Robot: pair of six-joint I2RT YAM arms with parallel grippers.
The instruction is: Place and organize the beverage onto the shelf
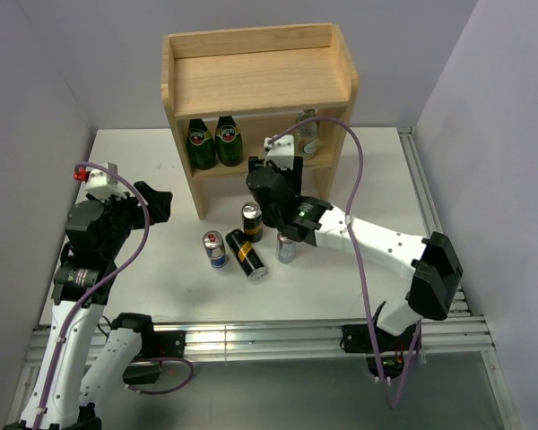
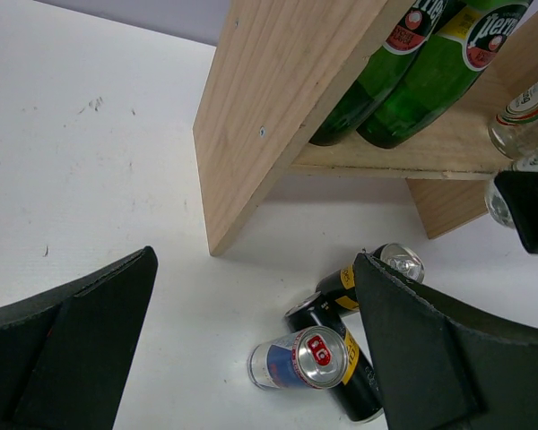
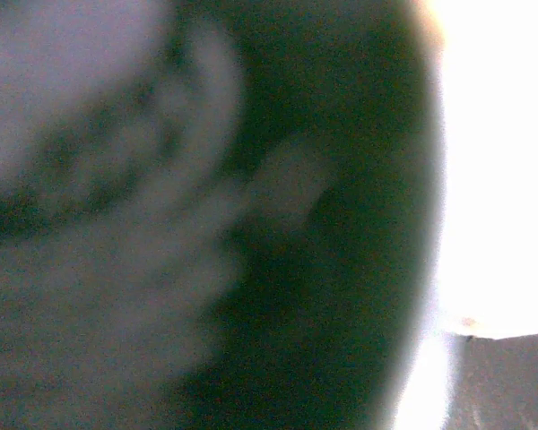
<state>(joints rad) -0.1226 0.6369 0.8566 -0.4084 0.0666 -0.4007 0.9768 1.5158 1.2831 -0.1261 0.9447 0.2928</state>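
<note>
While my left pincer (image 2: 255,264) hangs with its flat black fingers spread wide over the matte white table (image 1: 134,161), the pale, grainy wooden shelf (image 1: 251,81) holds two rounded green glass bottles (image 1: 215,143) on its lower board. In front of it stand slim metal cans (image 1: 215,249), with a black-and-gold can (image 1: 247,255) lying on its side among them. My right pincer (image 1: 273,166) reaches to the lower board near a clear glass bottle (image 1: 308,133). It grips something.

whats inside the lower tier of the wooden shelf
Two green glass bottles at the left, a clear glass bottle at the right. The right arm covers the middle; anything behind it is hidden.
</note>
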